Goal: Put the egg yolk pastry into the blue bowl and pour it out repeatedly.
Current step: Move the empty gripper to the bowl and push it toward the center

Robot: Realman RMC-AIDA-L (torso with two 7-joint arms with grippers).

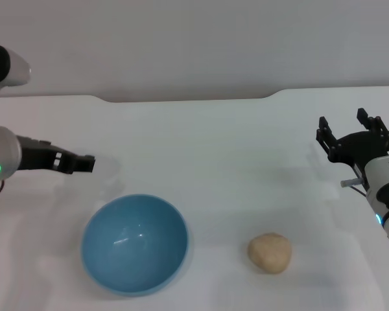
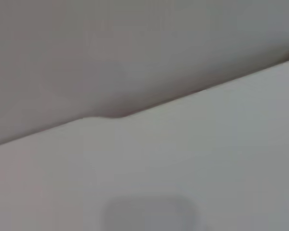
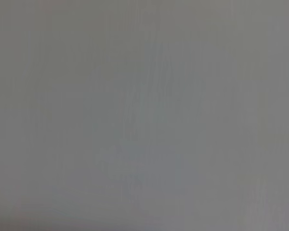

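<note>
Right gripper (image 1: 347, 133) spread and empty at 3 o'clock; left gripper (image 1: 84, 163) at 9 o'clock, finger state impossible to tell.
Step in hand: no pick begun. Egg yolk pastry (image 1: 270, 253) lies on the white table (image 1: 214, 142) at 5 o'clock, apart from the upright blue bowl (image 1: 135, 243) at 7 o'clock. Next the right gripper must drop over the pastry. Both wrist views show only blank surface.

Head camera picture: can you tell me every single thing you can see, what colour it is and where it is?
blue bowl: one, light sky-blue, empty, on the table near the front, on the robot's left.
egg yolk pastry: one, pale tan, on the table to the right of the bowl, apart from it.
table: one, white, under everything.
wall: plain grey-white, behind the table.
left gripper: one, black, above the table just behind the bowl, holding nothing.
right gripper: one, black, open, at the right side behind the pastry, holding nothing.
</note>
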